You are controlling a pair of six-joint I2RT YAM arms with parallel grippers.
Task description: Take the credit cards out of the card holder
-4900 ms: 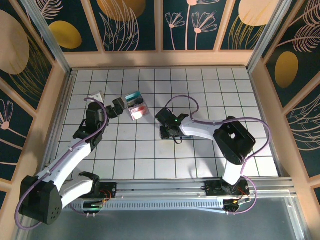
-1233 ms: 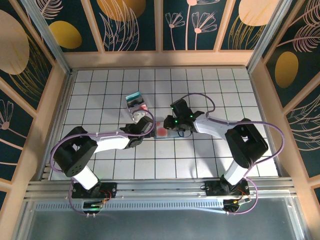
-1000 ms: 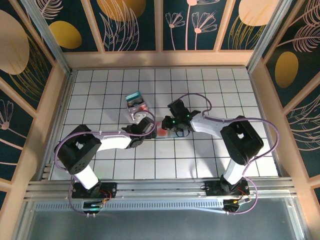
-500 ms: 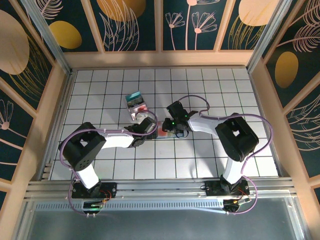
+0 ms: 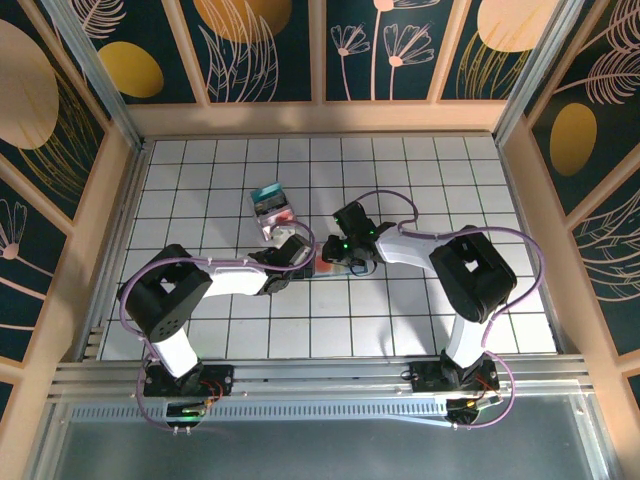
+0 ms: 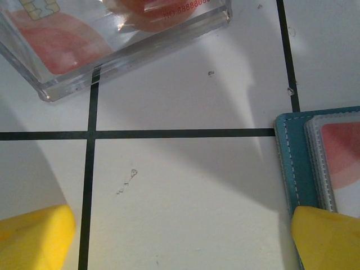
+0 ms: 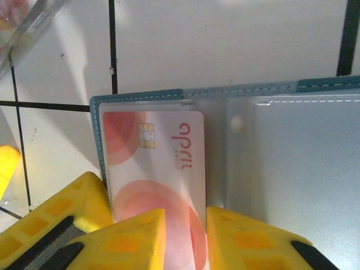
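The card holder [image 5: 322,266] lies open on the tiles, teal-edged [image 7: 140,97] with clear pockets. A red-pink credit card [image 7: 157,157] sits in its left pocket. My right gripper [image 7: 185,242] stands on that card, jaws a narrow gap apart with the card's face showing between them, nothing pinched. My left gripper [image 6: 180,242] is wide open over bare tile. Its right finger [image 6: 326,236] rests on the holder's left edge [image 6: 295,163], and that finger also shows beside the holder [image 7: 79,208]. In the top view both grippers meet at the holder, left [image 5: 303,257] and right [image 5: 337,256].
A clear plastic box [image 5: 272,212] stands just beyond the holder, with a teal card at its far end and a red-pink card [image 6: 62,39] inside. Its near corner [image 6: 48,93] is close to my left fingers. Wooden walls ring the tiled floor.
Five seconds ago my left gripper was by the clear box; it has since swung to the holder's left edge. Within the last second the right gripper has edged slightly left over the holder.
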